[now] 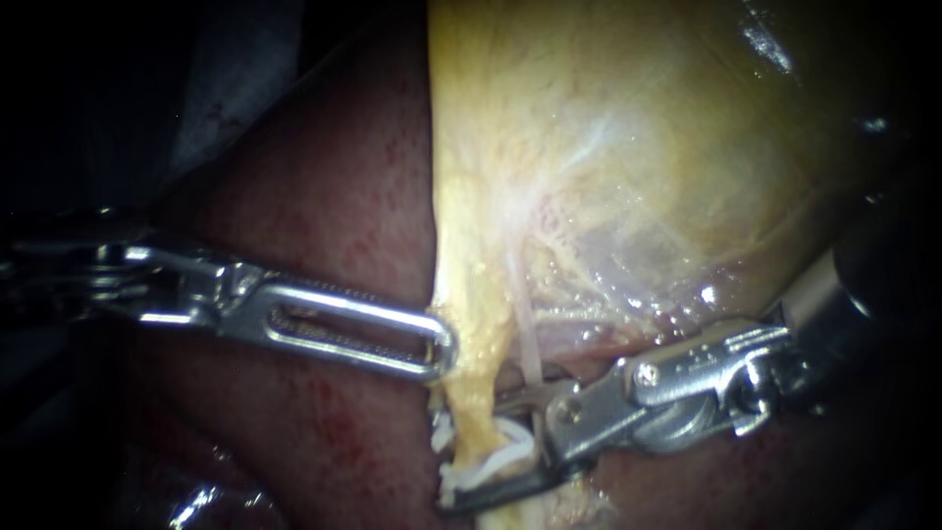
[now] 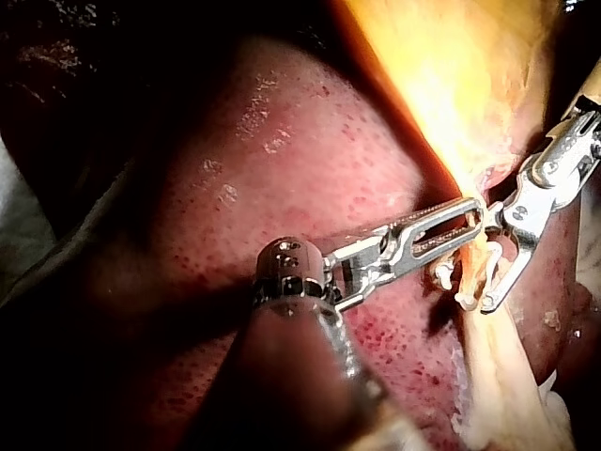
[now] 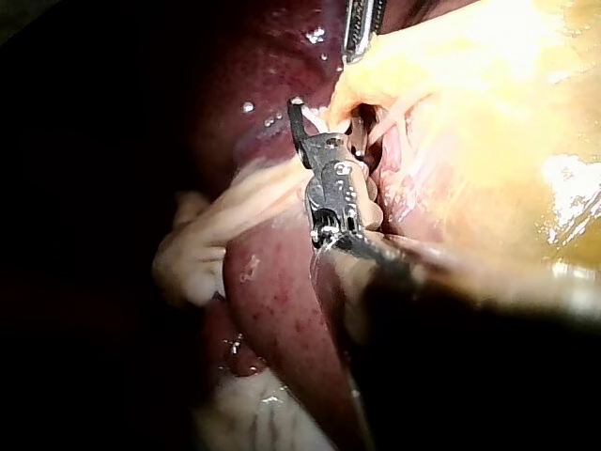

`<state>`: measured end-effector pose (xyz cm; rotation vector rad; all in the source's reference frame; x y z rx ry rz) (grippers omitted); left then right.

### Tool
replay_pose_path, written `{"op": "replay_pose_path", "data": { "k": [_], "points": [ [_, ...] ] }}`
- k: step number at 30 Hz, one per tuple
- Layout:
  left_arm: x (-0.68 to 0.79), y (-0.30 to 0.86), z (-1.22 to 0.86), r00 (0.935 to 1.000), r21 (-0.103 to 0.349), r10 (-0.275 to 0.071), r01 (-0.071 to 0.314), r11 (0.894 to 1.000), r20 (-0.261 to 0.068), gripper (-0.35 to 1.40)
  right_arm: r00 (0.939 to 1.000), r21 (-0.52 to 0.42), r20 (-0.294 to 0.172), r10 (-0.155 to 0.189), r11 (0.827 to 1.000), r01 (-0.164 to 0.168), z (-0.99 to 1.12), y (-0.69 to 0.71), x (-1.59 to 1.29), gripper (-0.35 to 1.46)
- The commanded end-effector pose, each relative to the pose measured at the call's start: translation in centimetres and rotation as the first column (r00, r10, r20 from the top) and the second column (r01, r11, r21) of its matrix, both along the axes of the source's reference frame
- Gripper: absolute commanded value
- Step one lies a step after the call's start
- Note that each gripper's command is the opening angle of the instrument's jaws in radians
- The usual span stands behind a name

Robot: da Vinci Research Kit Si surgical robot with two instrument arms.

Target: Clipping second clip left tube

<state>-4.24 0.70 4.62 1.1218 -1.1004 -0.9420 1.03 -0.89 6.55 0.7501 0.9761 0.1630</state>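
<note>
The left tube is a yellow strand running down from the gallbladder. A white clip sits on it low down. My right instrument comes in from the right; its jaws stand open, one on each side of the tube at the clip. Beside it a thin pale tube runs toward the upper jaw. My left instrument has slotted jaws shut on the yellow edge of the gallbladder just above. The left wrist view shows the left instrument and the right instrument meeting at the clip.
Dark red liver fills the ground left of and under the tube. In the right wrist view my right instrument lies over liver, pale fatty strands lie beside its shaft, and my left instrument shows beyond.
</note>
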Motion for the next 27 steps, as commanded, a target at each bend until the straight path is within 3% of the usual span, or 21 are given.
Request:
{"op": "replay_pose_path", "data": {
  "k": [1, 5, 12, 27],
  "points": [
    [0.00, 0.00, 0.01, 1.0000, 0.000, 0.000, 0.000, 1.000, 0.000, -0.35, 1.0000, 0.000, 0.003, -0.001, 1.000, 0.001, 0.00, -0.01, 0.01, 0.37],
    [0.00, 0.00, 0.01, 1.0000, 0.000, 0.000, 0.000, 1.000, 0.000, -0.35, 1.0000, 0.013, 0.009, 0.001, 1.000, -0.001, 0.01, -0.01, 0.03, 0.28],
    [-0.01, 0.00, 0.01, 1.0000, 0.000, 0.000, 0.000, 1.000, -0.001, -0.35, 0.9994, 0.081, 0.033, -0.011, 0.997, 0.009, 0.05, 0.03, 0.00, -0.33],
    [-0.02, 0.00, 0.01, 1.0000, 0.000, -0.001, 0.001, 1.000, -0.001, -0.35, 0.9991, 0.095, 0.040, -0.013, 0.995, 0.009, 0.05, 0.03, -0.03, -0.35]
  ]
}}
